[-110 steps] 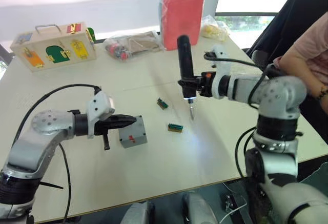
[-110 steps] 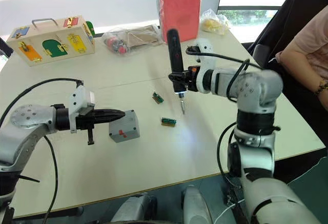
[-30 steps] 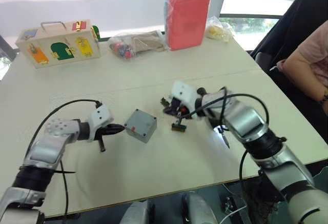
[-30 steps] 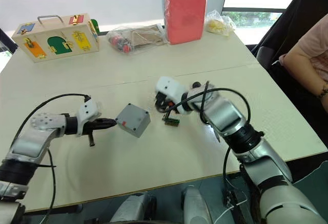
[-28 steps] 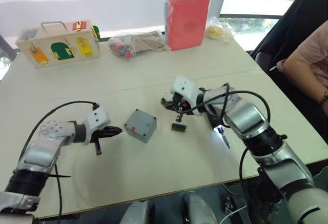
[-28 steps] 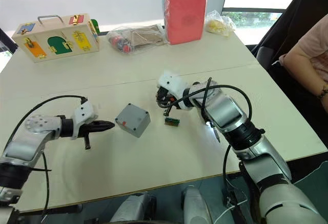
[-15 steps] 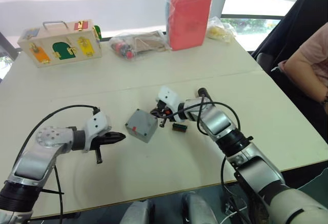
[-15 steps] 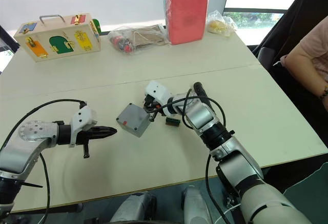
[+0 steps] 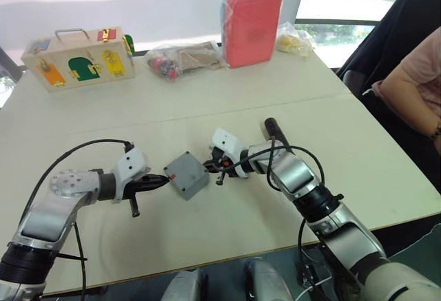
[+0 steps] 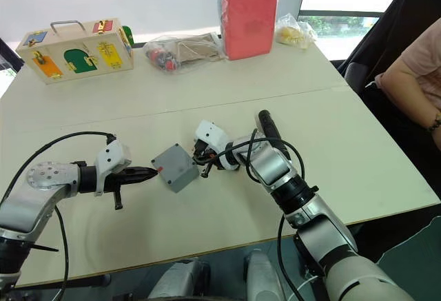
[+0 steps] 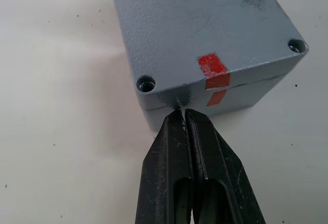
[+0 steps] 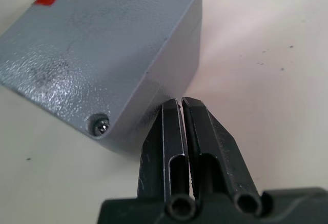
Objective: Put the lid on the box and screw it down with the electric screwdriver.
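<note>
Box (image 9: 186, 174): lidded, mid-table, between both pincers.
Left gripper (image 11: 183, 112): clenched empty, tips touching the box's left side.
Right gripper (image 12: 181, 102): clenched empty, against its right side.
Room: bare table (image 9: 207, 225) nearer; wooden latch box (image 9: 76, 58) far left.

Head stereo overhead; wrist views near box (image 11: 205, 44).

On the pale table (image 9: 207, 101) the grey box (image 9: 186, 175) sits with its lid on, a red mark near one edge. The left gripper (image 9: 162, 180) points at its near side, tips touching or almost touching it. The right gripper (image 9: 211, 166) meets the opposite side. Behind the right forearm lies the black electric screwdriver (image 9: 271, 128). At the far edge stand a wooden latch box (image 9: 76, 58) and a red case in a bag (image 9: 252, 17).
</note>
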`<move>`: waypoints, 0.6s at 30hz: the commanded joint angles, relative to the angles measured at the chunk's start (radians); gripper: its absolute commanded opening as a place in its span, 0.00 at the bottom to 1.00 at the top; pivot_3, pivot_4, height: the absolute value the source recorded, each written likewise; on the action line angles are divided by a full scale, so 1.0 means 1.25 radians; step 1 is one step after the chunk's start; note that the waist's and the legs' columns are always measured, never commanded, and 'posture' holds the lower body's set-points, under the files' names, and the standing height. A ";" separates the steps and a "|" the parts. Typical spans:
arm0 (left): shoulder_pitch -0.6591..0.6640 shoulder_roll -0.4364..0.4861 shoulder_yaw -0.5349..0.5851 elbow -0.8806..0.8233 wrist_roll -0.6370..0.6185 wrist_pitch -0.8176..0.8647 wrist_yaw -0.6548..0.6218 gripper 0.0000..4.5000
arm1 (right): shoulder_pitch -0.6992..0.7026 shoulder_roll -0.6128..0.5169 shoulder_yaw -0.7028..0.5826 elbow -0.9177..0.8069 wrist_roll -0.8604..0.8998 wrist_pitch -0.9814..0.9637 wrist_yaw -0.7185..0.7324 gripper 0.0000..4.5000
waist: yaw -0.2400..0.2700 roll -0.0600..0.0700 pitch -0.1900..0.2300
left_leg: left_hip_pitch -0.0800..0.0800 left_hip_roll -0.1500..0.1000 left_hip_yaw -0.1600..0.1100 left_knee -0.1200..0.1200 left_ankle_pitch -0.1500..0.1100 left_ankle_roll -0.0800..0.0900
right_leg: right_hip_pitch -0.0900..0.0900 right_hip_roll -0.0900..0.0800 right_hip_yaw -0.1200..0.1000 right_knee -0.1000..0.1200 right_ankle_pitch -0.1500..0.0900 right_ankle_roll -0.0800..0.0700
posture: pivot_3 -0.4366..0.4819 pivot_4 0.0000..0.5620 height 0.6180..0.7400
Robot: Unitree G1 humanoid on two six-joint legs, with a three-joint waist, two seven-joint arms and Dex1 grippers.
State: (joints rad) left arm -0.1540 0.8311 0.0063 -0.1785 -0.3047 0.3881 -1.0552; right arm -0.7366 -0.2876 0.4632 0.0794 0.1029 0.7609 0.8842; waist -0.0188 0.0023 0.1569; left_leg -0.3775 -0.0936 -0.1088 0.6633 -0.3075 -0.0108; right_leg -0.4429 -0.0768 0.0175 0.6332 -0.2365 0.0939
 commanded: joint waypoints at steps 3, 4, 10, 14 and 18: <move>0.004 0.018 0.017 -0.011 -0.002 -0.007 -0.008 0.00 | 0.000 -0.003 0.008 -0.076 0.026 0.053 0.026 0.02 | 0.000 0.000 0.000 | 0.000 0.000 0.000 0.000 0.000 0.000 | 0.000 0.000 0.000 0.000 0.000 0.000 | 0.48 0.27 1.00; 0.003 0.019 0.017 -0.010 -0.002 -0.007 -0.008 0.00 | 0.000 -0.005 0.008 -0.080 0.027 0.059 0.028 0.02 | 0.000 0.000 0.000 | 0.000 0.000 0.000 0.000 0.000 0.000 | 0.000 0.000 0.000 0.000 0.000 0.000 | 0.48 0.27 1.00; -0.010 0.023 0.028 0.001 -0.001 -0.008 -0.001 0.00 | 0.002 -0.016 0.010 -0.115 0.036 0.086 0.029 0.02 | 0.000 0.000 0.000 | 0.000 0.000 0.000 0.000 0.000 0.000 | 0.000 0.000 0.000 0.000 0.000 0.000 | 0.48 0.27 1.00; -0.018 0.021 0.027 0.004 -0.003 -0.006 0.002 0.00 | 0.005 -0.019 0.009 -0.129 0.040 0.104 0.023 0.02 | 0.001 0.000 0.000 | 0.000 0.000 0.000 0.000 0.000 0.000 | 0.000 0.000 0.000 0.000 0.000 0.000 | 0.48 0.27 1.00; -0.027 0.016 0.027 0.010 -0.001 -0.007 0.008 0.00 | 0.008 -0.022 0.012 -0.139 0.041 0.116 0.018 0.02 | 0.000 0.000 0.000 | 0.000 0.000 0.000 0.000 0.000 0.000 | 0.000 0.000 0.000 0.000 0.000 0.000 | 0.48 0.27 1.00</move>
State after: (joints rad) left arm -0.1647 0.8454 0.0147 -0.1598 -0.3044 0.3868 -1.0574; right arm -0.7279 -0.3168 0.4723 -0.0422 0.1378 0.9057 0.9075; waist -0.0183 0.0023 0.1569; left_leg -0.3775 -0.0937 -0.1088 0.6634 -0.3075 -0.0107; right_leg -0.4430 -0.0769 0.0174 0.6332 -0.2365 0.0938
